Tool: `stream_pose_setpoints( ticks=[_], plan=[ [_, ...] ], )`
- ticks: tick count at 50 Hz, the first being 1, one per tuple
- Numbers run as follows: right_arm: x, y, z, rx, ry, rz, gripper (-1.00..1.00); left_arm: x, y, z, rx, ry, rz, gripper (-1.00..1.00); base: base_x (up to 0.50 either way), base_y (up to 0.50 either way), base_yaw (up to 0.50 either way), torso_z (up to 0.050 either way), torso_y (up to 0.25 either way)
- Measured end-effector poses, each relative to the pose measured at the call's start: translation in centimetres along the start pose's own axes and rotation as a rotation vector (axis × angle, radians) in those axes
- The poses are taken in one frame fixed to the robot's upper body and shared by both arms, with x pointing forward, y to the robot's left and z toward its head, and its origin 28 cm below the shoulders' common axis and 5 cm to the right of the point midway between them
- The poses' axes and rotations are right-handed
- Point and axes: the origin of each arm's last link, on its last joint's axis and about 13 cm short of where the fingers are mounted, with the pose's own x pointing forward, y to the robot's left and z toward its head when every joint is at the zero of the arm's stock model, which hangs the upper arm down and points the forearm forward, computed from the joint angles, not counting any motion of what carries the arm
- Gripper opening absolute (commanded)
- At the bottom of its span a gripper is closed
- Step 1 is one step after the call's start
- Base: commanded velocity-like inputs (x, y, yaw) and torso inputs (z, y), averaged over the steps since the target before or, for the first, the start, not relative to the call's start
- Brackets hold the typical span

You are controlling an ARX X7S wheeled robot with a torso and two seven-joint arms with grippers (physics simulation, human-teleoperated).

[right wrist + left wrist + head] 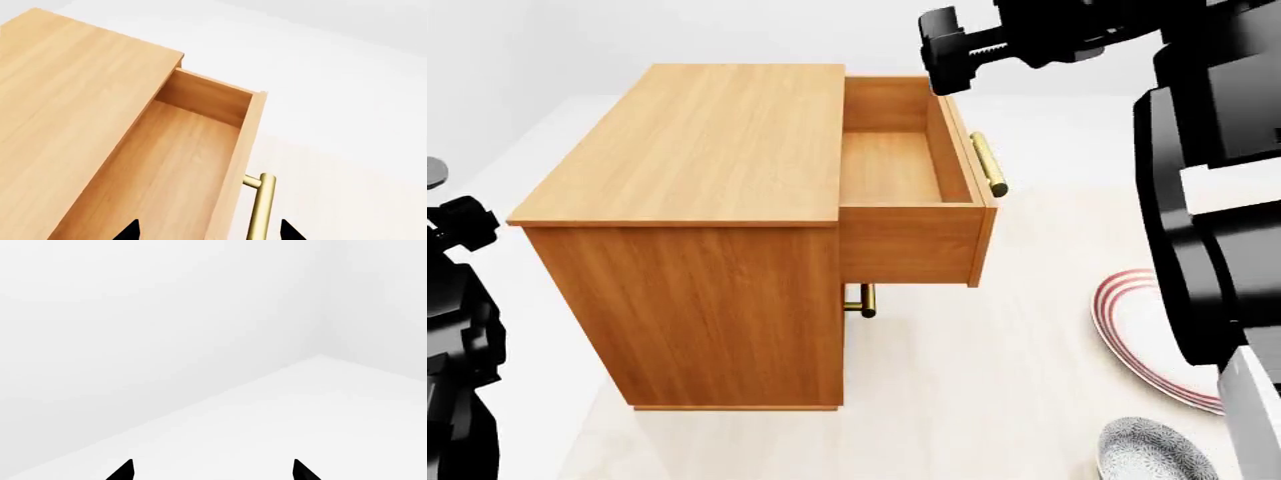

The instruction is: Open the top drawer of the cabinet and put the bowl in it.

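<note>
Head view, top drawer (897,170) open, bowl (1154,452) grey-speckled

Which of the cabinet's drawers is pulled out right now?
The uppermost orange-brown wooden drawer, its brass bar handle well forward of the cabinet and its box empty. The drawer below, handle just visible, sits closed.

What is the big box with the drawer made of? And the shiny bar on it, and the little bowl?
The cabinet looks like wood, orange-brown with grain lines and a smooth finish. The handle on the top drawer looks like brass or another yellow metal, round and shiny. The bowl is probably glazed ceramic: white inside with tiny grey speckles. These are simulator pictures, so it is only how they look.
</note>
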Motion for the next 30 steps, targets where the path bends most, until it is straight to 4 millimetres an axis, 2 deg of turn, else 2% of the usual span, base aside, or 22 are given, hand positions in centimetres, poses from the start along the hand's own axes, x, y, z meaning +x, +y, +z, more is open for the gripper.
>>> stream_pose_setpoints(
  ticks=[14, 30],
  plan=[
    [0.8, 0.3, -0.6, -0.032, 0.059, -0.008, 1.00, 0.0, 0.0, 0.0, -0.003, -0.003, -0.005, 1.00, 0.00, 0.00, 0.00, 0.000, 0.000],
    [2.8, 0.4, -2.1, -0.013, 0.108, 0.005, 1.00, 0.0, 0.0, -0.1, -0.005, -0.005, -0.008, 1.00, 0.00, 0.00, 0.00, 0.000, 0.000]
  ],
)
